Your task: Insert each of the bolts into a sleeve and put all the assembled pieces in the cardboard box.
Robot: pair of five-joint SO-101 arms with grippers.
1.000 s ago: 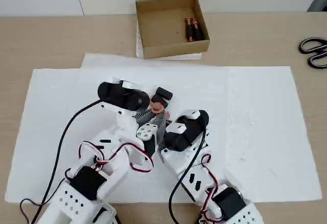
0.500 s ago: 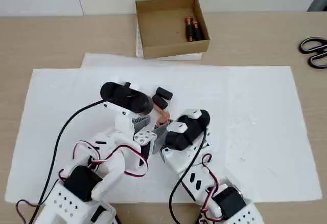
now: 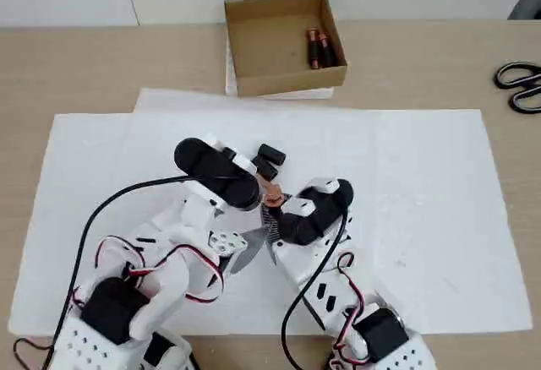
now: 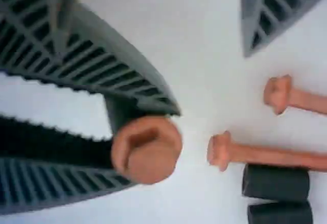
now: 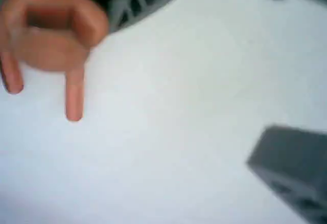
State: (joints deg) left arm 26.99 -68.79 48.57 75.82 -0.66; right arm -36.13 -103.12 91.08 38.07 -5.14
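Note:
An orange bolt (image 3: 273,196) sits at the tip of my right gripper (image 3: 272,211), which is shut on it. The bolt's head (image 4: 146,149) pokes out between two ribbed grey fingers (image 4: 76,55) in the left wrist view. It looms close (image 5: 51,35) in the right wrist view. My left gripper (image 3: 251,247) hangs open just beside it, one finger (image 4: 276,4) apart from the bolt. Two loose bolts (image 4: 265,155) (image 4: 301,98) lie on the paper by two black sleeves (image 3: 270,155) (image 3: 265,169). The cardboard box (image 3: 270,83) at the back holds assembled pieces (image 3: 317,47).
White paper (image 3: 423,218) covers the middle of the wooden table, with free room to the right of both arms. Scissors (image 3: 520,85) lie at the far right edge. Black cables trail from both arm bases near the front edge.
The left arm has drawn back toward the front left. The bolt has come away from the nearer black sleeve and shifted slightly toward the right gripper, which barely moved.

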